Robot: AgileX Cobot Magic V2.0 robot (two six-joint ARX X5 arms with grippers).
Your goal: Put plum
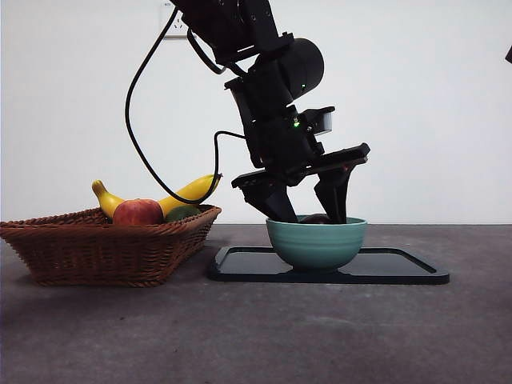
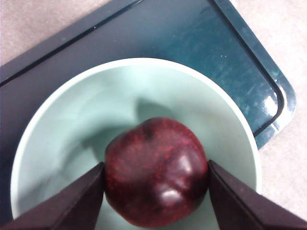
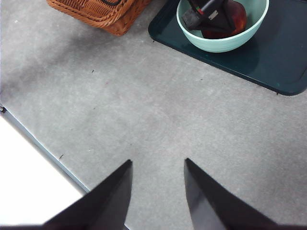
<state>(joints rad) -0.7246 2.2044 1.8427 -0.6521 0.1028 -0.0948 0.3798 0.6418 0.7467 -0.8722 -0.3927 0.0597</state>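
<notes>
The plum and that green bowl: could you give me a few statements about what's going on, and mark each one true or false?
1. The left gripper has its jaws on either side of the plum, inside the bowl. True.
2. The bowl stands directly on the bare table. False: it stands on a dark tray.
3. The wicker basket holds a banana and an apple. True.
4. The right gripper is holding the banana. False: it holds nothing and hangs open above the grey table.
</notes>
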